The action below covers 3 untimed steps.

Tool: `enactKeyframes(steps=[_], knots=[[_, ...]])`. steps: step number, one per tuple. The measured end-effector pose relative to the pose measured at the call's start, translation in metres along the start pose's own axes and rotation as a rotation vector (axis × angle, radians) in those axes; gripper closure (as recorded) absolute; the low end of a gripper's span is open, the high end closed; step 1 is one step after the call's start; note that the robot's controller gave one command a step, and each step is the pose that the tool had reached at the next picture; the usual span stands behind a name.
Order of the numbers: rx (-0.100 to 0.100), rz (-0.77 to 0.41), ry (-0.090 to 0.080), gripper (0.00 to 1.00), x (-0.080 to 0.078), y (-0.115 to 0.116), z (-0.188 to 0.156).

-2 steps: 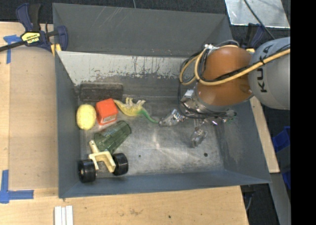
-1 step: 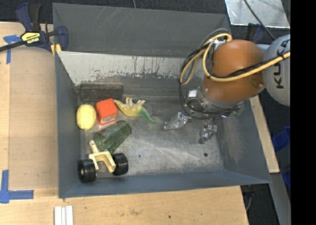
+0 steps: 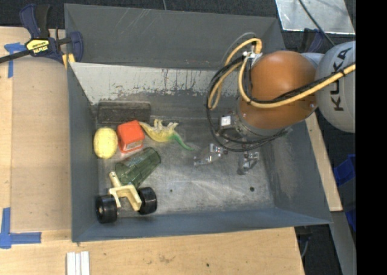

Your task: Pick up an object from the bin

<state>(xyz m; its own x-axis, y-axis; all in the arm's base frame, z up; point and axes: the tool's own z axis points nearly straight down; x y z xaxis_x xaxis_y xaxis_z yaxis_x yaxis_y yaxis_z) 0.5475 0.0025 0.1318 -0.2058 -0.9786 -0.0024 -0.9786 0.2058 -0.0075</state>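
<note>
Your bin, itemised, each place reckoned from the red-orange block.

1. Red-orange block (image 3: 130, 136): a small boxy piece on the floor of the grey metal bin (image 3: 199, 190), in its left half towards the back wall.
2. Yellow ball (image 3: 105, 142): just left of the block, touching it or nearly so.
3. Dark flat bar (image 3: 124, 111): just behind the block, lying along the foot of the back wall.
4. Yellow-green toy animal (image 3: 162, 132): just right of the block, its green tail trailing further right across the floor.
5. Green clear bottle (image 3: 138, 167): just in front of the block, lying on its side and tilted.
6. Toy cart (image 3: 126, 200): cream frame on two black wheels, further in front of the block, beyond the bottle and close to the near wall.
7. Gripper (image 3: 228, 160): well to the right of the block, low over the floor. Your fingers (image 3: 248, 162) stand spread wide, with bare grey floor between them. The thing nearest them is the toy animal's green tail, apart from the left fingertip.
8. Orange cover (image 3: 278, 89) and looped cables (image 3: 213, 89): parts of the arm, above the gripper, far right of the block.
</note>
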Motion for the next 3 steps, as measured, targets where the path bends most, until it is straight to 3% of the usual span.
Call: enactKeyframes(steps=[1,2,3], knots=[[-0.007,-0.77,-0.003,1.0,-0.003,-0.007,0.058],[-0.008,-0.77,-0.002,1.0,-0.003,-0.007,0.058],[-0.009,-0.743,-0.003,1.0,-0.011,-0.013,0.029]])
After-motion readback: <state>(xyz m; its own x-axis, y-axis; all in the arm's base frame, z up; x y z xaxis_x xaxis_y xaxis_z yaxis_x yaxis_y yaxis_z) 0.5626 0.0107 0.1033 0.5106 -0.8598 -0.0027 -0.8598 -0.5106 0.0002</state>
